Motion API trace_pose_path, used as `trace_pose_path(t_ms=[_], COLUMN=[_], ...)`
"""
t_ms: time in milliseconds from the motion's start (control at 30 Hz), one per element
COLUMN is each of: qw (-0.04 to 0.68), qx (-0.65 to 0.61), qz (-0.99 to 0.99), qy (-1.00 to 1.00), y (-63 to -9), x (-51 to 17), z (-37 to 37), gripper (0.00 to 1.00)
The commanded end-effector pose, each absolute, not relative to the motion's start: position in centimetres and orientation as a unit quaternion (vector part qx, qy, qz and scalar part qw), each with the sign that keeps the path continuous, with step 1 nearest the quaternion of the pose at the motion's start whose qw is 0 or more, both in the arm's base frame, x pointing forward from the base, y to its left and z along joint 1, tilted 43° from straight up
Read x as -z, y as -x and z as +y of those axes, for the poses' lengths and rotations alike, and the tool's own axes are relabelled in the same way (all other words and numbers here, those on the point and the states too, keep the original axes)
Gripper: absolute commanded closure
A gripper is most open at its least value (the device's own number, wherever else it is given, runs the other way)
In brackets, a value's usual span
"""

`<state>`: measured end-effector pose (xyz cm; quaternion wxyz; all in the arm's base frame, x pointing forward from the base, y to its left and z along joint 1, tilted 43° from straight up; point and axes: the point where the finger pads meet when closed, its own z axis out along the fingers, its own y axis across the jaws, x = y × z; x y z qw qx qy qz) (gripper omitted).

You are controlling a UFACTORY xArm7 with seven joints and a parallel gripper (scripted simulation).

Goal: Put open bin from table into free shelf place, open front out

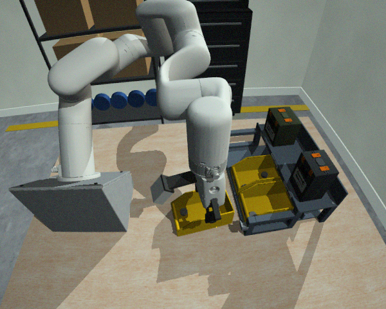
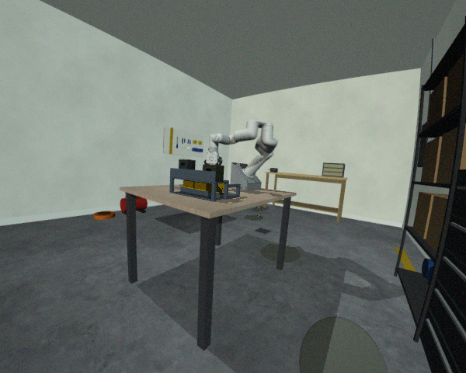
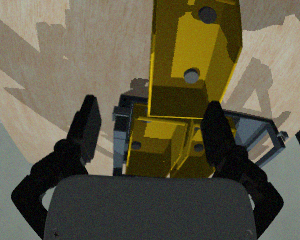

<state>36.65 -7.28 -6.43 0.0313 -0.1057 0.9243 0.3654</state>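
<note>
The yellow open bin (image 1: 203, 226) (image 3: 162, 60) stands on the table in front of the shelf, its low open front away from the shelf and its rear end near it. A grey part and a dark part show inside in the wrist view. My gripper (image 1: 208, 210) (image 3: 152, 110) is open and empty, above the bin's rear half; in the wrist view its right finger overlaps the bin's rear corner. The height gap is hard to tell. Two yellow bins (image 1: 253, 169) (image 1: 273, 197) stand level in the shelf (image 1: 269, 218) (image 2: 193, 173), with parts inside. The free place is at the row's far end in the top view.
A green box (image 1: 282, 127) and a black box (image 1: 312, 176) stand on the shelf's upper board. Grey side rails (image 1: 243, 132) rise beside the free place. A grey block (image 1: 161, 191) on a dark bracket juts out from my wrist, left of the bin.
</note>
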Motion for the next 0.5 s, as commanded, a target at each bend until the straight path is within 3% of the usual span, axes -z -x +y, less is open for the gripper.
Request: trace_pose_path(t_ms=[0,467], qw=[0.033,0.033], qx=[-0.364,-0.364], qz=[0.925,0.925], qy=[0.105,0.105], y=[-36.75,-36.75], x=[6.42,5.7], z=[-7.42,-8.06], gripper=[0.0,0.0])
